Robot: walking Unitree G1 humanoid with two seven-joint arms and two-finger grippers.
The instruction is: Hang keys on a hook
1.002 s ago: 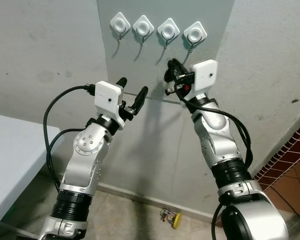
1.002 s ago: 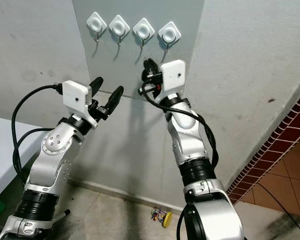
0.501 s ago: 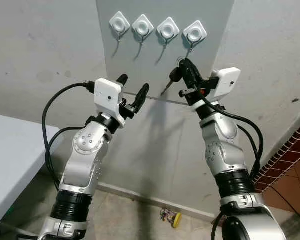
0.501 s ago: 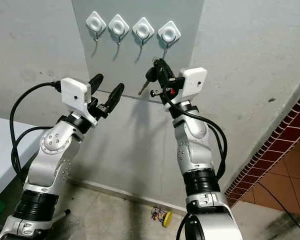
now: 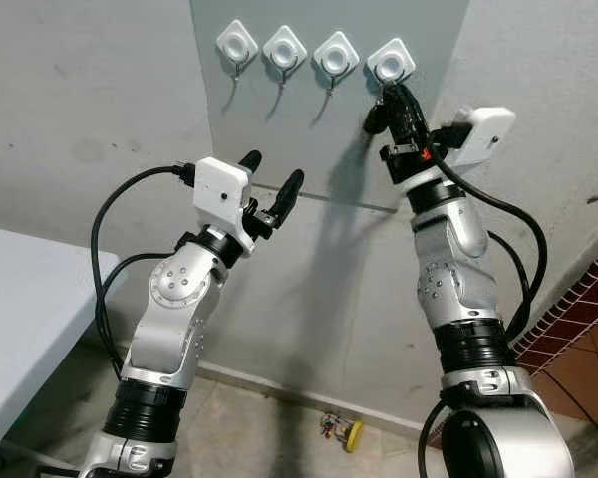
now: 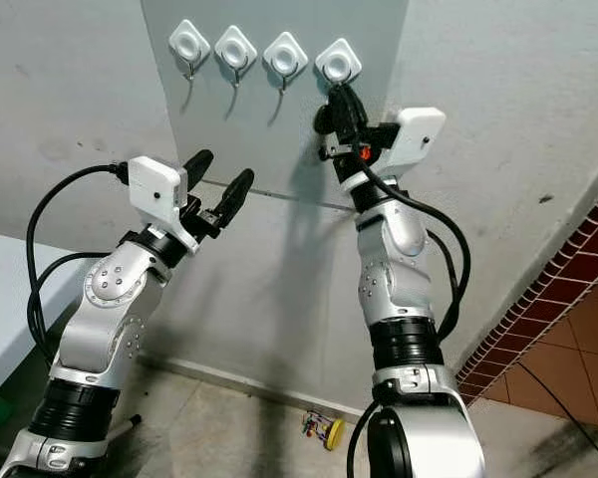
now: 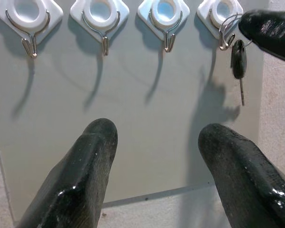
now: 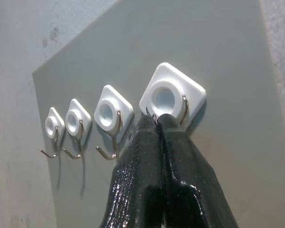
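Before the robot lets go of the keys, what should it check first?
1. Right gripper at the rightmost white square hook: ok.
2. Silver key ring over the metal hook wire: cannot tell; they overlap in the left wrist view.
3. Black-headed key hanging free below the hook: ok.
4. Right gripper pinched shut on the ring: ok.
5. Left gripper open and well away from the hook: ok.
6. The other three white hooks bare: ok.
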